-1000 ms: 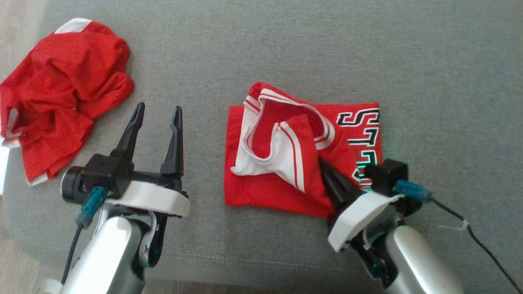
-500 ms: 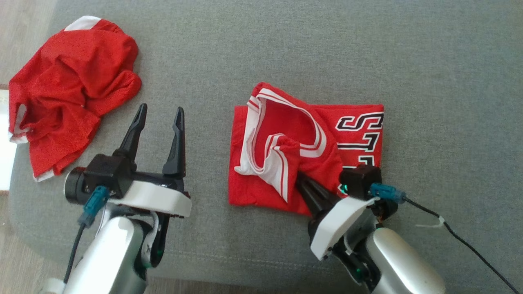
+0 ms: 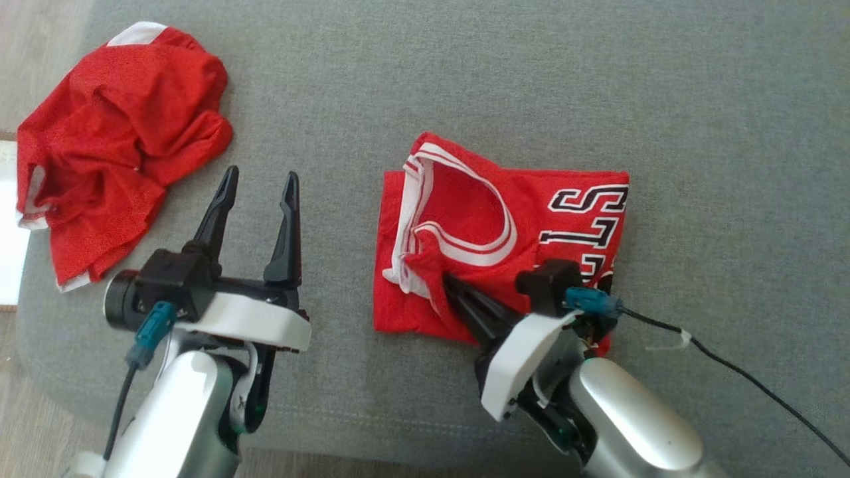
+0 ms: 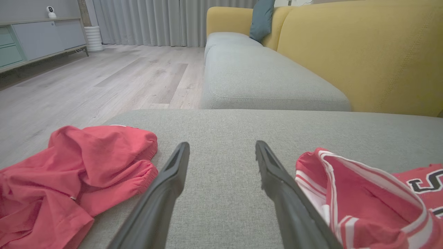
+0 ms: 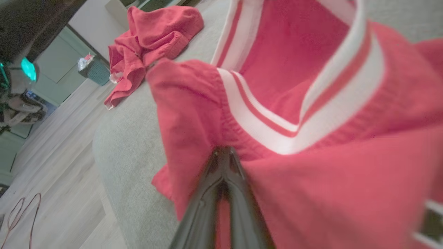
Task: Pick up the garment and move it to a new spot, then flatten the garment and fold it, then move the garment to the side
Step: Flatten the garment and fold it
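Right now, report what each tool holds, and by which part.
Right tool is shut on the red jersey, pinching a fold beside its white-striped trim. Left tool is open, holding nothing.

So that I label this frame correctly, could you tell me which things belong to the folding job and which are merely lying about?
In the job: jersey with white trim; right gripper, jaws shut on it; left gripper, jaws open; grey cushion underneath.
Lying about: crumpled red garment; yellow sofa back; blue pillow.
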You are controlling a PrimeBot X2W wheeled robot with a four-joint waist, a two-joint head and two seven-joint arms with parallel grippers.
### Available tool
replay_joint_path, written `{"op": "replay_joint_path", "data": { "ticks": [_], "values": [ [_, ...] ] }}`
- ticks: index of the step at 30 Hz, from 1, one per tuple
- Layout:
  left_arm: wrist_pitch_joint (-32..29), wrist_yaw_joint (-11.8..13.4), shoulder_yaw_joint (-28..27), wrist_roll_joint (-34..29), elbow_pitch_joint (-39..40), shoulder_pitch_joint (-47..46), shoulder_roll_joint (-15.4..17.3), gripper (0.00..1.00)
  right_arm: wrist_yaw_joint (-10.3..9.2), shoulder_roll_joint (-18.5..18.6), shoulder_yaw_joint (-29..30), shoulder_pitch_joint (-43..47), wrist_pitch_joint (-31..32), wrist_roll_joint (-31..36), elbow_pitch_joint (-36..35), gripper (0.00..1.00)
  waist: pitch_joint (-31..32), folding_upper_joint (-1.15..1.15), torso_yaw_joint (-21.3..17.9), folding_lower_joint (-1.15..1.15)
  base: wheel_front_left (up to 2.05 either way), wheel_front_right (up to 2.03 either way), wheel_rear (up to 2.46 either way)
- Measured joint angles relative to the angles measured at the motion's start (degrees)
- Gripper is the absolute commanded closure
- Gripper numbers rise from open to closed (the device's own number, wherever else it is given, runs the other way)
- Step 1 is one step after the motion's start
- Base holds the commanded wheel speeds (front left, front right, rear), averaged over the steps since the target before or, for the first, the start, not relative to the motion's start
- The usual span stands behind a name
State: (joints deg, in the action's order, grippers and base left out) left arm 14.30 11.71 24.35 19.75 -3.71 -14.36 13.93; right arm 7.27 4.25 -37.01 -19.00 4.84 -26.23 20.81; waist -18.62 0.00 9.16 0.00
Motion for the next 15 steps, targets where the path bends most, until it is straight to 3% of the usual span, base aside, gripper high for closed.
{"op": "replay_joint_path", "data": {
  "ticks": [15],
  "values": [
    [0.00,-0.60,-0.98,-0.01,-0.13,0.02,-1.53,0.00,0.00,0.62,-7.04,-2.94,6.98,-1.44,0.64,1.00,-0.03,0.00,1.61,0.00,0.00,0.00,0.00]
  ]
}}
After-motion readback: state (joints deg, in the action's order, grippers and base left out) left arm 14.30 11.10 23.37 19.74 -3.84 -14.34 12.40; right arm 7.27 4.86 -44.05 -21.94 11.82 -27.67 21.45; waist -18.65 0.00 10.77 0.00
